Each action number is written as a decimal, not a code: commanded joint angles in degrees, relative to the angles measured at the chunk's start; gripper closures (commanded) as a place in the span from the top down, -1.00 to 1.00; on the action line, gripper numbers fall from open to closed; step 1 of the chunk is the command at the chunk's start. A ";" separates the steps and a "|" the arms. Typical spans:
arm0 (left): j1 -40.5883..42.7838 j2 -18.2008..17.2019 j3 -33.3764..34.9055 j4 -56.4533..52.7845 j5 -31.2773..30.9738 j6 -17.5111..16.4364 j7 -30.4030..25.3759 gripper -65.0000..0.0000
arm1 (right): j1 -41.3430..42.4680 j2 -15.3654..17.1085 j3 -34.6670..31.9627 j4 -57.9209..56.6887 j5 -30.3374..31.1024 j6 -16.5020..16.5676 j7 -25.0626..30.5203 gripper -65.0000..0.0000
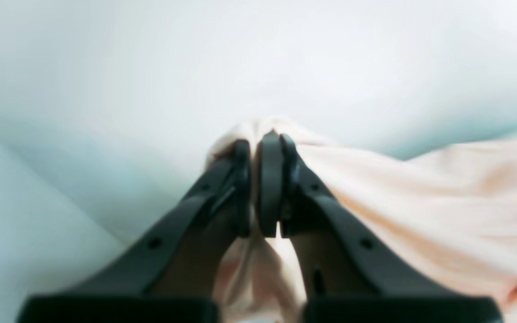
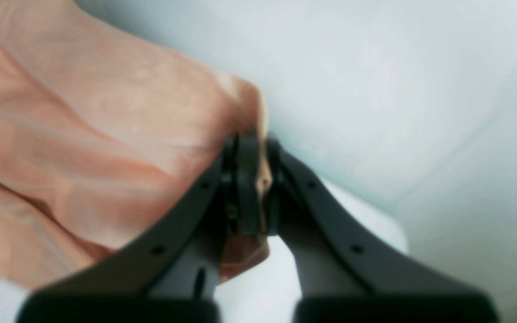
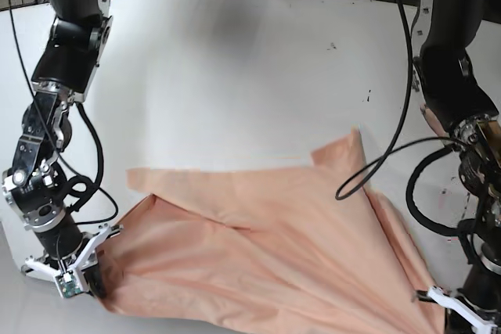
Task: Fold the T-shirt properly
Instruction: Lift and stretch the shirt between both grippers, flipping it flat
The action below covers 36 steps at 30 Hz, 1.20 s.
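— Where's the shirt at, from where you stand?

— The T-shirt [image 3: 266, 263] is held up over the white table [image 3: 235, 76], near edge bunched, a sleeve flap pointing away from both arms. Each arm has a corner of that near edge. The left gripper [image 1: 258, 184] has its jaws pressed together on a pinch of pale peach cloth; the rest of the fabric runs off to the right of its fingers. The right gripper [image 2: 254, 184] is clamped the same way on a fold, with the cloth stretching away to the left of its jaws.

— So which step is this?

— I'd say the start of a fold: both near corners are gripped and raised high, and nothing is laid over yet. The shirt looks rumpled, not squared.

— And next?

— My guess is the two arms need to move together and carry that edge forward, away from their bases, keeping the cloth taut between them so it doesn't sag or twist. If one arm leads, the fold will come down crooked.

— Any print or label?

— None that I can read. No face print shows on this side, and the wrist views are too soft for any tag.
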State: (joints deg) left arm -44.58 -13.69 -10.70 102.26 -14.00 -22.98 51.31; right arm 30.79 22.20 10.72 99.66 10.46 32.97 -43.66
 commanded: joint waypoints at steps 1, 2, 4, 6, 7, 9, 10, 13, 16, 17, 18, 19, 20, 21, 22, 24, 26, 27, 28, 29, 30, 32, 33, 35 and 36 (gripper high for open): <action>-6.28 -0.59 -1.04 0.91 -0.02 0.43 -0.01 -1.00 | 4.60 2.55 -0.74 -0.10 0.31 -0.31 1.33 -1.00; -7.86 -0.68 -1.21 0.91 -0.11 0.43 0.43 -1.00 | 5.83 3.17 -1.18 -0.27 0.31 -0.31 0.80 -1.00; -10.32 -0.77 -1.39 0.91 -0.11 0.43 0.95 -1.00 | 8.20 4.05 -1.45 -0.36 0.31 -0.22 -0.69 -1.00; -13.40 -0.86 -1.48 0.73 -0.11 0.43 1.31 -1.00 | 10.84 5.01 -1.80 -0.54 0.31 -0.14 -1.92 -1.00; -14.90 -0.86 -1.48 0.64 -0.11 0.43 1.39 -1.00 | 11.98 5.45 -1.80 -0.80 0.40 -0.14 -2.36 -1.00; -16.57 -0.86 -1.39 0.64 -0.11 0.43 1.66 -1.00 | 13.30 6.07 -1.89 -1.59 0.84 0.22 -2.54 -1.00; -16.83 -0.86 -1.30 0.64 -0.20 0.43 2.80 -1.00 | 14.27 6.60 -1.89 -2.29 1.89 0.83 -2.63 -1.00; -17.01 -0.42 -1.13 1.17 -0.37 0.35 5.70 -1.00 | 15.06 8.35 -1.80 -2.73 3.56 1.27 -3.51 -1.00; -16.57 0.73 -1.30 1.43 -0.37 0.17 6.41 -1.00 | 14.53 9.06 -1.45 -2.56 4.27 1.45 -4.38 -1.00; -15.95 0.81 -1.39 1.52 -0.37 0.17 6.49 -1.00 | 14.01 9.14 -1.36 -2.56 4.27 1.53 -4.56 -1.00; -14.98 0.90 -1.39 1.52 -0.37 0.17 6.58 -1.00 | 13.21 9.23 -1.27 -2.47 4.27 1.62 -4.56 -1.00; -13.66 0.90 -1.48 1.96 -0.37 0.17 6.58 -1.00 | 11.98 9.32 -0.74 -2.21 4.27 1.71 -4.56 -1.00; -12.70 0.90 -1.48 2.49 -0.37 0.17 6.58 -1.00 | 10.93 9.41 -0.13 -1.50 4.27 1.71 -4.56 -1.00; -11.29 0.90 -1.48 3.19 -0.37 0.17 6.58 -1.00 | 9.52 9.41 0.93 -0.62 4.27 1.71 -4.56 -1.00; -10.06 0.90 -1.48 3.98 -0.37 0.17 6.58 -1.00 | 7.85 9.14 1.81 0.26 4.27 1.71 -4.56 -1.00; -7.42 0.99 -1.48 4.86 -0.37 0.17 6.58 -1.00 | 4.60 8.97 3.21 1.66 4.35 1.71 -4.56 -1.00; -4.96 0.99 -1.48 5.48 -0.55 0.17 6.58 -1.00 | 1.70 8.62 3.92 3.07 4.35 1.71 -4.56 -1.00; -3.20 0.99 -1.48 6.09 -0.64 0.17 6.58 -1.00 | -0.15 7.91 4.18 4.04 4.35 1.71 -4.56 -1.00; -2.24 0.99 -1.56 6.53 -0.81 0.08 6.58 -1.00 | -1.38 7.39 4.36 4.74 4.35 1.71 -4.56 -1.00; -0.30 0.90 -1.65 7.15 -1.43 0.08 6.58 -1.00 | -4.10 6.60 5.67 6.23 4.35 1.71 -4.56 -1.00; 1.02 0.81 -1.83 7.41 -1.78 0.08 6.58 -1.00 | -5.95 5.98 6.55 7.02 4.35 1.71 -4.56 -1.00; 4.80 0.73 -2.97 7.85 -3.10 0.08 6.58 -1.00 | -10.26 4.84 8.49 8.87 4.35 1.71 -4.56 -1.00; 6.47 0.64 -3.50 8.12 -3.80 0.08 6.58 -1.00 | -12.10 4.22 8.84 9.66 4.35 1.71 -4.56 -1.00; 10.51 0.55 -4.91 8.73 -5.47 0.08 6.58 -1.00 | -16.24 2.38 9.37 11.60 4.27 1.71 -4.56 -1.00; 12.01 0.37 -5.52 8.91 -6.00 0.08 6.58 -1.00 | -17.99 1.67 9.54 12.39 4.09 1.71 -4.56 -1.00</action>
State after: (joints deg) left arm -33.56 -12.40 -15.07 109.89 -19.35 -23.24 59.20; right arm 14.09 24.32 19.73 109.51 14.79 35.05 -49.67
